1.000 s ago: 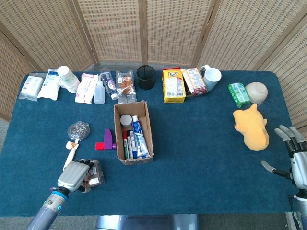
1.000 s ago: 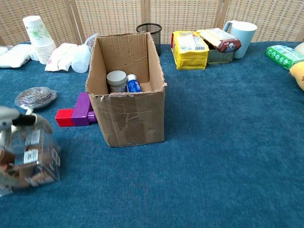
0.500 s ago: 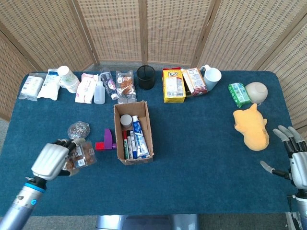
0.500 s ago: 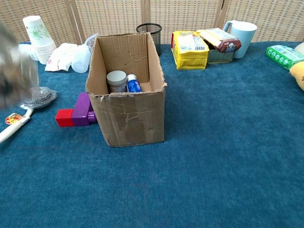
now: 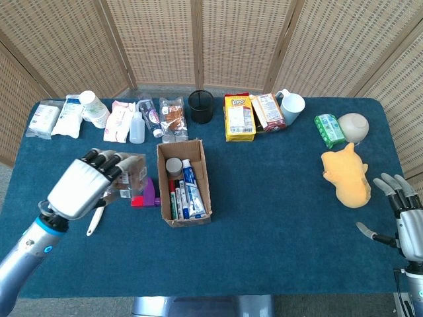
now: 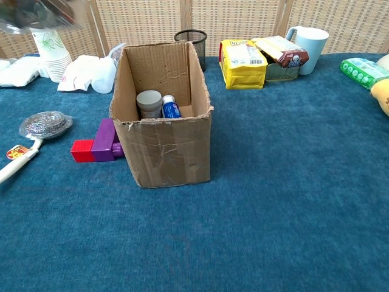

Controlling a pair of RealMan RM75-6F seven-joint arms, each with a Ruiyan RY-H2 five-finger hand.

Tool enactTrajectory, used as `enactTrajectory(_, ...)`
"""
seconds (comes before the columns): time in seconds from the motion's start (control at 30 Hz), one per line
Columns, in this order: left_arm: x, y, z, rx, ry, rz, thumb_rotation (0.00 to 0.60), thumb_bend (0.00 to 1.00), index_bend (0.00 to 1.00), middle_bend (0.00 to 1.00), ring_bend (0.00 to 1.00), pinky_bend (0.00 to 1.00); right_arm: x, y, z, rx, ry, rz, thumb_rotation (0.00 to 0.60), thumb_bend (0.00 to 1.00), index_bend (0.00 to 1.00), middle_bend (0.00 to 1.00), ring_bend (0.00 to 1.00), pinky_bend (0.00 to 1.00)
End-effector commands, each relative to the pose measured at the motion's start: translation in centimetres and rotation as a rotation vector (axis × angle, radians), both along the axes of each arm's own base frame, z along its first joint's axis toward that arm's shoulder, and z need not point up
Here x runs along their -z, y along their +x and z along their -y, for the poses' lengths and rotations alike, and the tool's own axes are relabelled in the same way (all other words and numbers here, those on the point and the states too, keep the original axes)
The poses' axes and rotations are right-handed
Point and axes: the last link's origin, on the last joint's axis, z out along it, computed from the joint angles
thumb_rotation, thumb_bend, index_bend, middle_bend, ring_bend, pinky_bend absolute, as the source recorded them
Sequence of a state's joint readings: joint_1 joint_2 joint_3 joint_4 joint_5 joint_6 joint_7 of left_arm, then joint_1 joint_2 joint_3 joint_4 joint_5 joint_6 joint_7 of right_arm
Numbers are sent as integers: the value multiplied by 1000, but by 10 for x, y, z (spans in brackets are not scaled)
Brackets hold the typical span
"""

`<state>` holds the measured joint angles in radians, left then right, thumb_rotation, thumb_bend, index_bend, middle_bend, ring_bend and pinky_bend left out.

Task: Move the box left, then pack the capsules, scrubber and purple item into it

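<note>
The open cardboard box stands mid-table with tubes and a jar inside. My left hand is raised just left of it and grips a clear bag of brown capsules, seen only as a blur at the top left of the chest view. The purple item, with a red block at its left end, lies against the box's left side. The steel scrubber lies further left; in the head view only its handle shows beneath my hand. My right hand hovers open at the far right edge.
Along the back edge stand paper cups, packets, a bottle, a black mesh cup, yellow snack bags and a mug. A yellow plush toy, a green pack and a bowl lie at the right.
My left hand has lifted the capsule bag off the front-left table and carried it up and toward the box. The scrubber is uncovered in the chest view. The right hand has barely moved.
</note>
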<state>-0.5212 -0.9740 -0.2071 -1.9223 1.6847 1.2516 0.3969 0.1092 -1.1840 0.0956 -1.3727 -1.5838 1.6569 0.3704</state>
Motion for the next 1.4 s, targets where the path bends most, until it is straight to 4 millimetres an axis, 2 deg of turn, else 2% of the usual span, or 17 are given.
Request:
enactTrajectory(0.03, 23, 7, -17, 105, -12, -106, 600, 16, 336, 398, 352, 552, 0, 0, 0, 1, -1, -2, 600, 0, 154, 56, 0, 137)
enactTrajectory(0.23, 47, 17, -39, 275, 29, -244, 600, 9, 328, 390, 334, 558, -1, -1, 1, 5, -7, -5, 600, 0, 153, 56, 0, 137)
enactTrajectory(0.47, 57, 29, -61, 368, 57, -274, 600, 9, 321, 375, 322, 565, -1, 0, 1, 4, -12, -7, 600, 0, 154, 56, 0, 136)
enactTrajectory(0.53, 61, 35, -67, 430, 75, -352, 600, 7, 316, 369, 311, 565, -2, 0, 1, 6, -16, -3, 600, 0, 154, 56, 0, 137)
enactTrajectory(0.83, 77, 41, -72, 531, 98, -545, 600, 0, 325, 336, 271, 566, -3, -1, 2, 9, -17, 7, 600, 0, 155, 56, 0, 137)
enactTrajectory(0.93, 83, 41, -72, 543, 97, -587, 600, 0, 271, 219, 193, 517, -4, -1, 2, 10, -18, 9, 600, 0, 156, 56, 0, 137)
enactTrajectory(1.03, 88, 42, -72, 536, 92, -593, 600, 0, 166, 65, 113, 466, -4, -2, 2, 11, -19, 11, 600, 0, 156, 56, 0, 137)
enactTrajectory(1.1, 88, 43, -72, 523, 89, -582, 600, 0, 95, 3, 74, 453, -4, -2, 2, 12, -18, 10, 600, 0, 157, 56, 0, 137)
enactTrajectory(1.2, 85, 48, -71, 511, 97, -534, 600, 0, 19, 0, 32, 446, -4, -2, 2, 14, -16, 11, 600, 0, 169, 56, 0, 137)
enactTrajectory(1.4, 82, 53, -69, 488, 90, -485, 600, 0, 0, 0, 0, 428, -3, -2, 2, 12, -15, 7, 600, 0, 176, 56, 0, 137)
